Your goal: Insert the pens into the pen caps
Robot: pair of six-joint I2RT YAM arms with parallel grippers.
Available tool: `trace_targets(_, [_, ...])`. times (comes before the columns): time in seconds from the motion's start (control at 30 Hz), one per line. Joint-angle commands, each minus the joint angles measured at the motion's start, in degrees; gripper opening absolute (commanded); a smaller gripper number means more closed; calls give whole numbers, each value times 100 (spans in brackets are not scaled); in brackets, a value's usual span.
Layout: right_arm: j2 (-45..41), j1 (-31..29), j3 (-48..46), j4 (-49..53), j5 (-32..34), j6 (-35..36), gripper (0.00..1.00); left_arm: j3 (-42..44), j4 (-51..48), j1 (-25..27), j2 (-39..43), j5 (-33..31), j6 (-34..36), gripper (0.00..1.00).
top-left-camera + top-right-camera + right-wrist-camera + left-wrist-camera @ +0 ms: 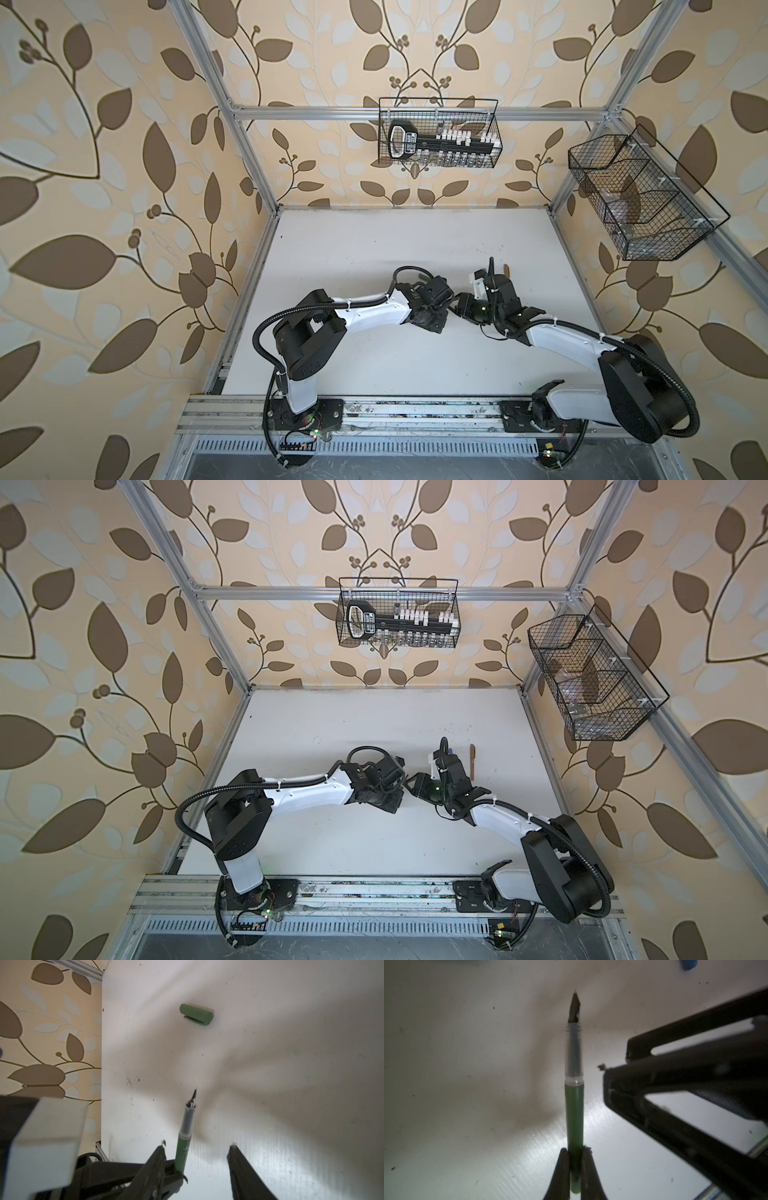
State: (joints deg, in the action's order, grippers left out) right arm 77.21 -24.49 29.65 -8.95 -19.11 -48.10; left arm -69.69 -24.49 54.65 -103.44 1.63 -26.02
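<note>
Green pen point(574, 1105), uncapped, dark tip bare: I clamp it near its rear end in my left gripper point(575, 1152), jaws closed tight on the barrel, the pen apparently clear of the table point(353, 257). Green cap point(196, 1014): on its side on the table, alone, beyond the tip and well apart from it; this pair is not yet joined.

Brown pen point(473, 761): flat on the table, right of centre in a top view, just beside my right wrist; too small to tell whether it is capped. Blue piece point(688, 965): cut off by the frame's edge; pen or cap, I cannot tell.

Judgement: the green insertion at least is left, and the cap must first be picked up.

My right gripper point(198, 1145): jaws apart, holding nothing; the pen shows between its fingers, nearer one, touching neither as far as I see.

Pose: in both top views my left arm point(374, 311) and right arm point(552, 336) reach inward and low, wrists nearly meeting at the frame's centre.
</note>
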Motion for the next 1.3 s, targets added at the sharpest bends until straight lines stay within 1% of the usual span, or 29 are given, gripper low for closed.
trace_targets(0.0, [180,-62,53,-565,-162,-255,51,-18,-36,-17,346,79,-92,9])
trace_targets(0.37, [667,-150,239,-912,-268,-346,49,9,-14,1,430,114,-103,9])
trace_targets(0.6, [951,-178,365,-1114,-321,-424,42,17,-20,10,507,87,-86,10])
trace_targets(0.77, [1063,-188,428,-1183,-360,-454,34,26,-16,10,553,72,-91,10])
trace_targets(0.93, [1130,-181,436,-1311,-443,-527,20,43,11,10,566,68,-105,11])
trace_targets(1.07, [1152,-181,430,-1335,-461,-551,11,63,32,11,586,74,-118,11])
trace_targets(1.13, [1143,-162,437,-1324,-483,-546,8,70,10,11,609,45,-127,16])
trace_targets(1.23, [1084,-71,425,-1264,-561,-526,5,117,-11,10,734,-8,-162,29])
trace_targets(1.27, [1031,-20,419,-1199,-592,-488,5,151,-12,6,833,-33,-175,35])
